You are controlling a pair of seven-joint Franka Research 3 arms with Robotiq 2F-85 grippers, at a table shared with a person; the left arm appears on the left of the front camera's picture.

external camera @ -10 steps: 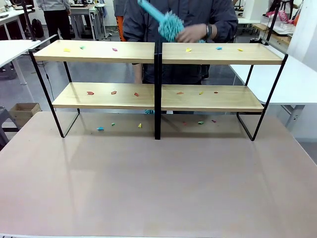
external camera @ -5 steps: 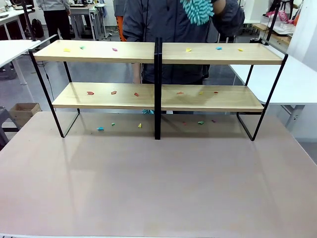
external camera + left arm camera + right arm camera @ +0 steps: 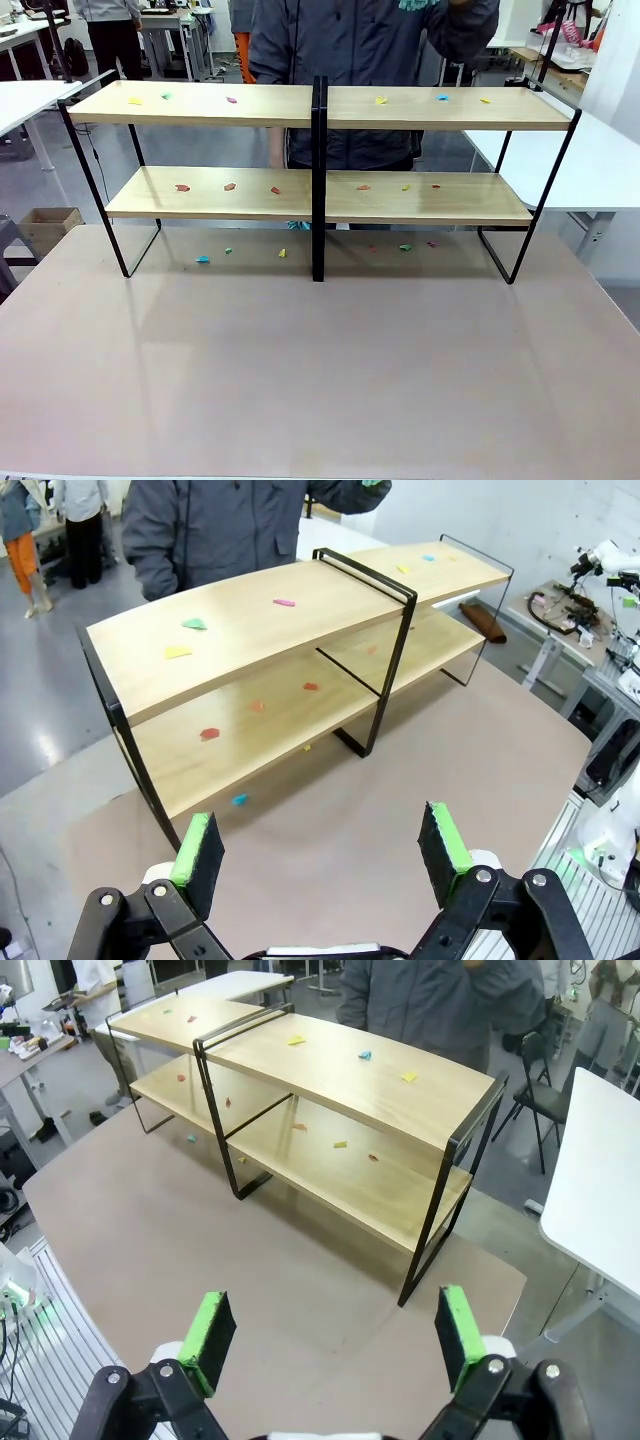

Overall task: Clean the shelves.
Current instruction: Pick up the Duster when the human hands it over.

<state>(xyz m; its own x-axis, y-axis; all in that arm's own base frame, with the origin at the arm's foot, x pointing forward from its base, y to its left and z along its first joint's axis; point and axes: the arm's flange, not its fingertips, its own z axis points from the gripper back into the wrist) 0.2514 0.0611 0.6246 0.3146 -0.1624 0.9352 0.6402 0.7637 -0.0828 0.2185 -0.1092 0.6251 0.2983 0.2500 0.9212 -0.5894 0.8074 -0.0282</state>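
The shelves [image 3: 200,104] stand across the far half of the beige table, two wooden tiers in a black frame with a central divider [image 3: 318,180]. Small coloured paper scraps [image 3: 231,100] lie on both tiers, and more scraps [image 3: 202,259] lie on the tabletop beneath. Behind the rack a person in a grey jacket [image 3: 350,40] holds a teal duster [image 3: 412,4] raised at the picture's top edge. My left gripper [image 3: 322,848] hovers open above the table, facing the shelves [image 3: 250,620] at their end. My right gripper [image 3: 333,1332] is open too, facing the other end of the shelves [image 3: 400,1090].
The beige tabletop [image 3: 320,380] stretches in front of the rack. White tables stand at the left [image 3: 25,98] and right [image 3: 600,160]. A cardboard box [image 3: 48,222] sits on the floor at the left. A chair [image 3: 540,1060] stands beyond the rack.
The person has lifted the teal duster from in front of the chest up and to the right, almost out of the top of the picture. The scraps have not moved.
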